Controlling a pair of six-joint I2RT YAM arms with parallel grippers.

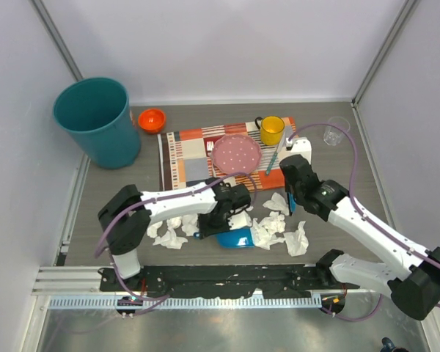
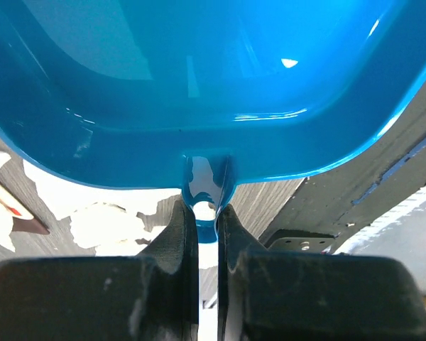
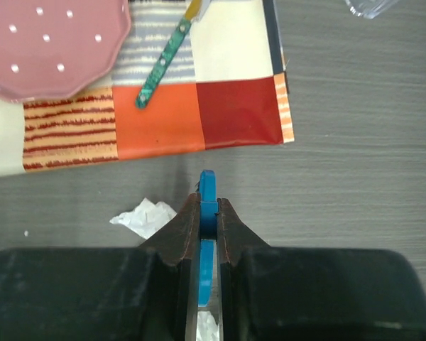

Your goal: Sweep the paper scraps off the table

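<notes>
We see white walls [image 1: 220, 51] around the grey wood table [image 1: 374, 161]. A big teal bin [image 1: 95, 121] stands in the far left corner, and a colourful placemat [image 1: 187, 150] lies in the middle. The paper scraps [image 1: 279, 227] sit on the table near the arms, on both sides of the blue dustpan [image 1: 235, 237]. The left gripper [image 2: 207, 209] is squeezed tight on the dustpan's handle. The right gripper [image 3: 208, 206] is squeezed tight on a thin blue piece [image 3: 208, 186].

Crumpled white paper scraps [image 1: 268, 231] are lying in two loose clusters, left and right, on the near part of the flat grey-brown wood-grain table [image 1: 330, 161].
</notes>
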